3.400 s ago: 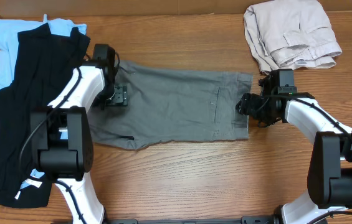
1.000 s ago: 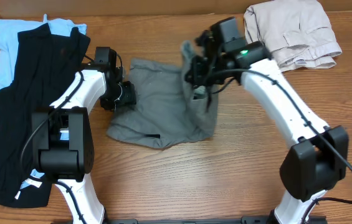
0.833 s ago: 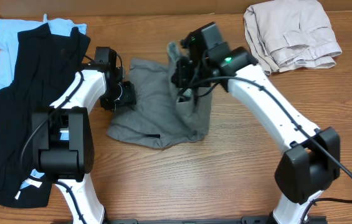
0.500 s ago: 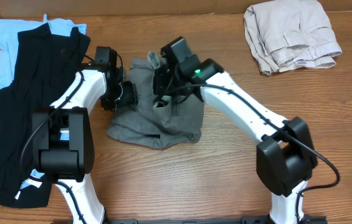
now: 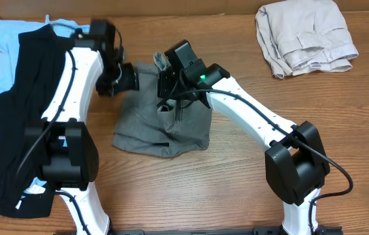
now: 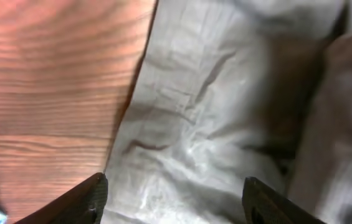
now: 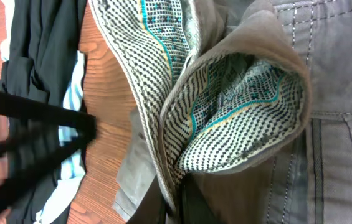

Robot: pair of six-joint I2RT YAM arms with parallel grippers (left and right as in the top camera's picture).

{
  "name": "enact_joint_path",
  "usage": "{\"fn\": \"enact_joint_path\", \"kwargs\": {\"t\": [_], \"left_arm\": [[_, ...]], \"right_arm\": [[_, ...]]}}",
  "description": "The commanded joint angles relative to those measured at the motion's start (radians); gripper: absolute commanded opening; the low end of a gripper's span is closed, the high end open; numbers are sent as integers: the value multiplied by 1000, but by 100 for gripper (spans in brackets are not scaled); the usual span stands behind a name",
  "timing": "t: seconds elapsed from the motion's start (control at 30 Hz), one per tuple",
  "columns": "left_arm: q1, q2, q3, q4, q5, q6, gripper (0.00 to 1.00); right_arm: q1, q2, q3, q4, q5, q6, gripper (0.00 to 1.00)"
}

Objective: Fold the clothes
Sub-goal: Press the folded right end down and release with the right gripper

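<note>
The grey-taupe shorts (image 5: pixel 184 127) lie folded over themselves in the middle of the table. My right gripper (image 5: pixel 164 91) is shut on their waistband and holds it above the left half of the cloth. In the right wrist view the speckled lining (image 7: pixel 238 118) bulges out, and the waistband is pinched in my right gripper (image 7: pixel 179 199). My left gripper (image 5: pixel 128 77) hovers at the shorts' far left corner. In the left wrist view it (image 6: pixel 176 205) is open, its fingers (image 6: pixel 95 193) set wide above wrinkled grey cloth (image 6: pixel 225 112) with nothing between them.
A pile of black and light blue garments (image 5: pixel 21 98) covers the table's left side. A folded beige garment (image 5: pixel 305 36) sits at the back right corner. Bare wood (image 5: pixel 223 189) shows in front of the shorts.
My right gripper carried the waistband leftward across the shorts, folding them in half. My left gripper moved up and back from the shorts' left edge.
</note>
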Motion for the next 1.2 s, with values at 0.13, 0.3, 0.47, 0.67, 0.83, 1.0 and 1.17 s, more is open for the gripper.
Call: {"fn": "enact_joint_path", "kwargs": {"t": [0.13,0.3,0.47,0.67,0.83,1.0,1.17], "left_arm": [[58,-15,249,-27,-63,-26,76],[124,-15,265,7,-68,-52,76],[164,-15,265,4,-68,-52,77],[163,-15,265,3,-68,-51,78],[162,-15,265,3,-65,-51,79],[160,-15,264,3,-65,-51,80],[152,-15,264,4,-57,-52,82]], "right_arm": [[39,15,23,70,-2,13,4],[83,51,23,124,-5,16,16],[122,44,36,71,-33,-100,100],[74,-14,120,-185,-35,-193,100],[-5,-30,113,-384,20,-280,67],[-15,-28,10,-370,-9,-335,13],[7,-28,-58,-315,-43,-356,4]]}}
